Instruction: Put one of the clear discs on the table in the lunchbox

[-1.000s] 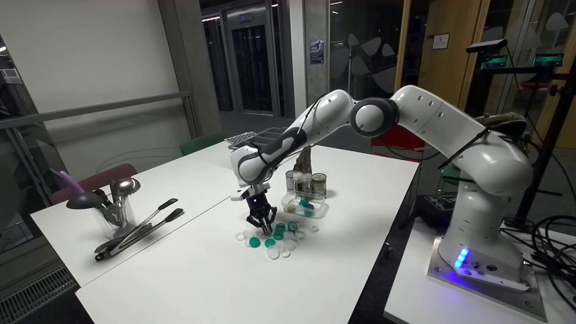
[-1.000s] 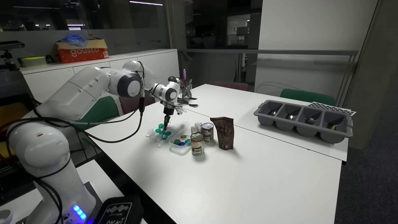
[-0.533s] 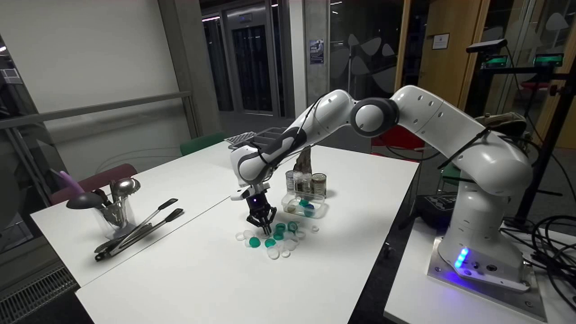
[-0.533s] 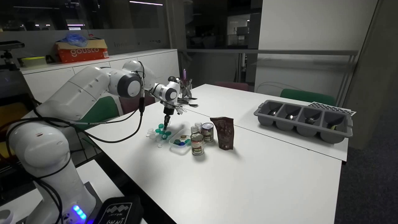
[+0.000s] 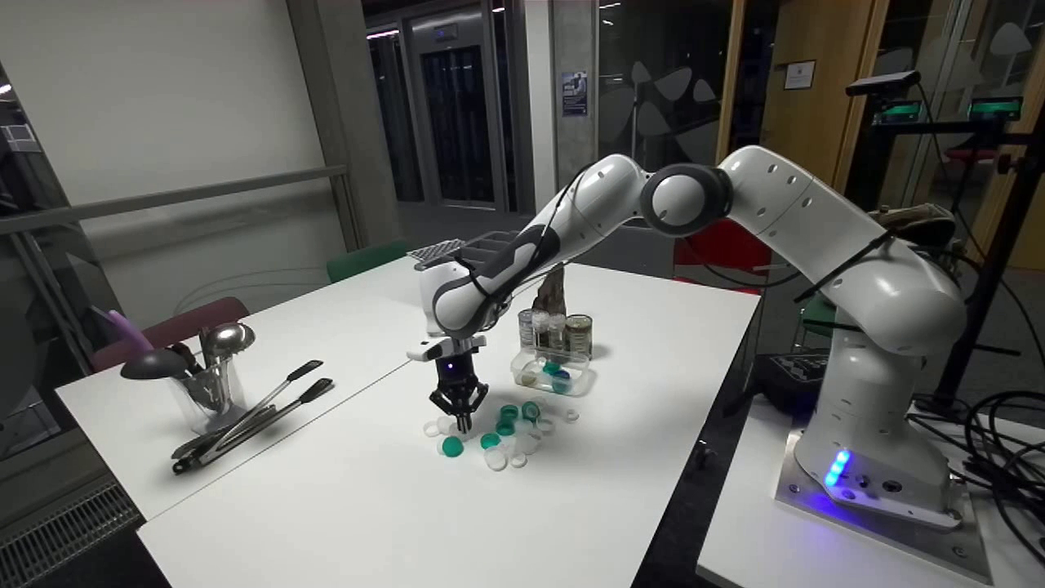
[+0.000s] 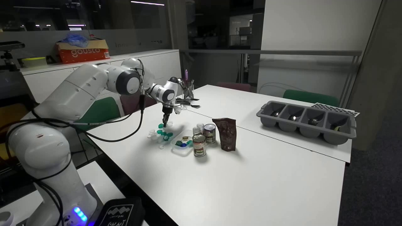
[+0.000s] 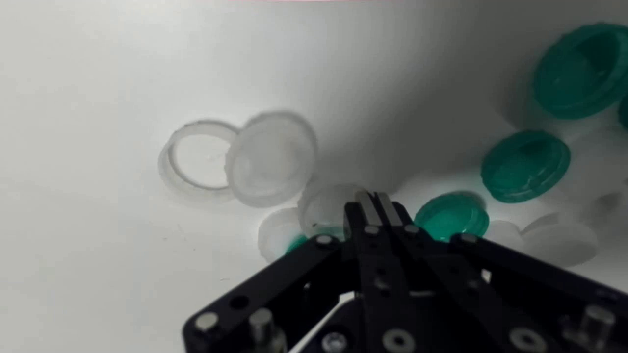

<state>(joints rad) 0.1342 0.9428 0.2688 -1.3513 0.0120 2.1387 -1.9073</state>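
Pincer [image 7: 374, 195]: jaws together, a hairline between them. In the wrist view the tips overlap the rim of a clear disc [image 7: 321, 206]; whether they touch it I cannot tell.
Clear discs: that one sits just beside the tips; another [image 7: 274, 157] beyond it overlaps a third. More lie among green discs [image 7: 526, 165] on the pincer's other side, all spread over the white surface [image 5: 392, 523].
Change: in both exterior views the pincer has moved off from the main bunch since half a second ago, and the green disc [image 5: 452, 446] beside it has slid the same way.
Lunchbox [image 6: 182, 152]: near the clear discs, with green, blue and tan pieces [image 6: 178, 143] inside.
Cans [image 6: 199, 147]: upright just beside the lunchbox; past them stands a brown pouch [image 6: 228, 135].
Edge: the surface's robot-side edge is well apart from the clear discs.
Room: white surface stretches between the clear discs and the tongs [image 5: 249, 428], and again from the pouch toward the gray tray [image 6: 310, 133].
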